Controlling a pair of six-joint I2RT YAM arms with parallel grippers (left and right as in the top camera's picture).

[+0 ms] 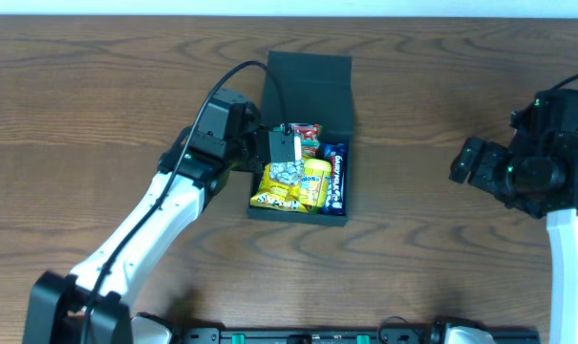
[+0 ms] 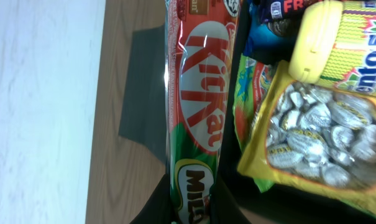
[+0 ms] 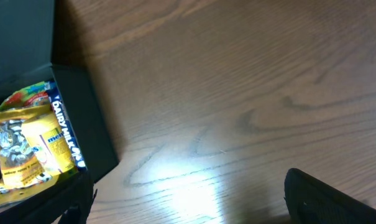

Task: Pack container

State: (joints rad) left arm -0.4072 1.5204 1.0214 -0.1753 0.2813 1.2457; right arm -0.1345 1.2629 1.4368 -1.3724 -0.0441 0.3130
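Container [image 1: 298, 214] sits at table centre, with its flap lid [image 1: 306, 76] open and laid back toward 12 o'clock. Inside, a yellow packet of silver-wrapped sweets [image 1: 281, 182] lies at 7 o'clock, a yellow Mentos tub [image 1: 316, 182] is just beside it, and a Dairy Milk bar [image 1: 337, 177] runs along the 3 o'clock wall. KitKat bar [image 2: 203, 99] is at the 12 o'clock end by the hinge. Its long axis is roughly 9-to-3 in the overhead view, running straight out from the left gripper [image 1: 284, 145], whose fingers [image 2: 151, 208] appear clamped on its near end. Likely step: seat the bar, then let go. Right gripper [image 1: 465, 162] hovers over the wooden table [image 1: 441, 277], well apart at 3 o'clock, fingers spread and holding nothing. Left arm is the nearer.
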